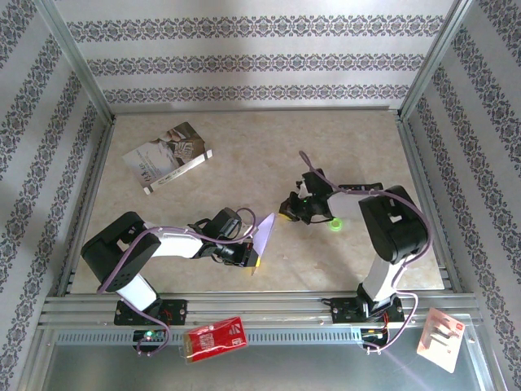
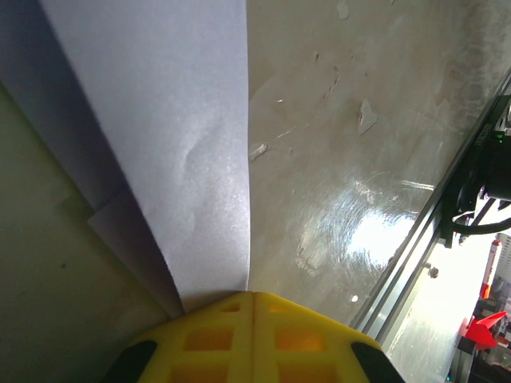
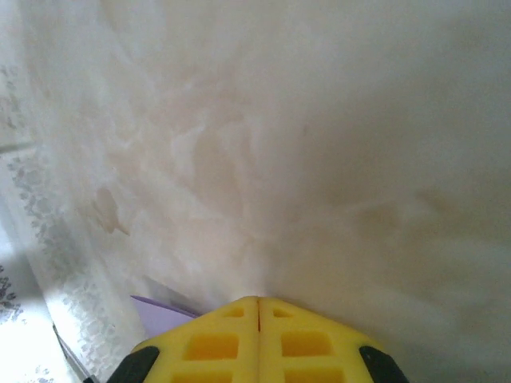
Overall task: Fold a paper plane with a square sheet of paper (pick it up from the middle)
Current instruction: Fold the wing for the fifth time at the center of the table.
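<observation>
— Where's the square sheet of paper?
— Pinched in my left hand, near the middle of the table. The fingers are clamped on its near edge. It rises from the hand as a lilac triangle, 2 layers showing, with the tip pointing far and right.
— And your right hand?
— Pressed closed, holding nothing, just right of that tip.
</observation>
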You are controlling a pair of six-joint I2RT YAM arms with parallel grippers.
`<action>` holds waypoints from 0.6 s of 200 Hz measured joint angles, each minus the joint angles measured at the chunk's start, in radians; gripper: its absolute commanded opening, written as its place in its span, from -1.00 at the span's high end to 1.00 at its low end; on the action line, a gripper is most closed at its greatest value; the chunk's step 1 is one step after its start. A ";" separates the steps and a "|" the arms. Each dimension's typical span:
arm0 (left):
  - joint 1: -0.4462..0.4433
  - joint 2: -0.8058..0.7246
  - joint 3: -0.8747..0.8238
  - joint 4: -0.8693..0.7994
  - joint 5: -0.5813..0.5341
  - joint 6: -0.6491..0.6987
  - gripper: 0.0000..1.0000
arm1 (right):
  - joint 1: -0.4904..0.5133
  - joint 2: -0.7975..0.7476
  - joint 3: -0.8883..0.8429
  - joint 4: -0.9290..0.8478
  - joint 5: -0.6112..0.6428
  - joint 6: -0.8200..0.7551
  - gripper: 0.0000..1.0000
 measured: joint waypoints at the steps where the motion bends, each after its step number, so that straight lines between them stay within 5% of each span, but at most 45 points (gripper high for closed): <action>1: 0.000 0.000 0.000 0.000 0.000 0.000 1.00 | -0.002 -0.005 -0.003 0.000 0.002 -0.001 0.99; 50: 0.000 0.000 0.000 -0.001 0.000 0.000 1.00 | 0.084 -0.199 -0.097 0.021 0.038 -0.005 0.99; 120: 0.000 0.000 0.000 -0.001 0.000 0.000 1.00 | 0.190 -0.034 -0.052 0.084 0.040 0.020 1.00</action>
